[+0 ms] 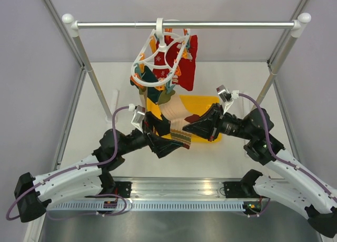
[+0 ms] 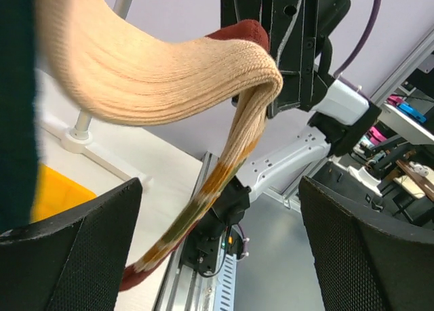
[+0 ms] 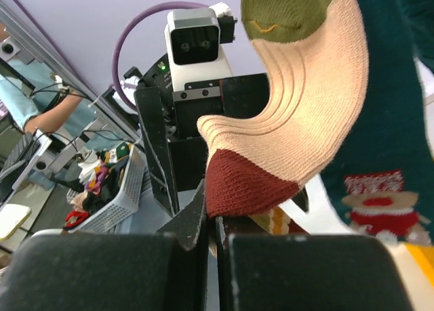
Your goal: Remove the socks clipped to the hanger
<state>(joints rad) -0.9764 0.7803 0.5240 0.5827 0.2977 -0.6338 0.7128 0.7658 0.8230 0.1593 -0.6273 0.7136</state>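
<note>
Two sets of fingers: both low beneath the white plastic ring hanger (image 1: 158, 85), meeting at one sock.
Sock: beige ribbed sock with olive toe, red-brown heel and striped leg (image 3: 305, 121); toe end up at the hanger, its blue-teal peg visible.
Right fingers (image 3: 305, 270): closed, pinching the red-brown heel.
Left fingers (image 2: 74, 250): spread wide, gripping nothing; the striped leg hangs in the gap ahead of them.
Long axis: the foot slants from the hanger down to the right fingers, folds at the heel, then the leg drops.
Nearer arm: the right, so a pull away from the hanger looks right.
Other socks: a red sock (image 1: 188, 63) and teal ones, clipped around the hanger.
</note>
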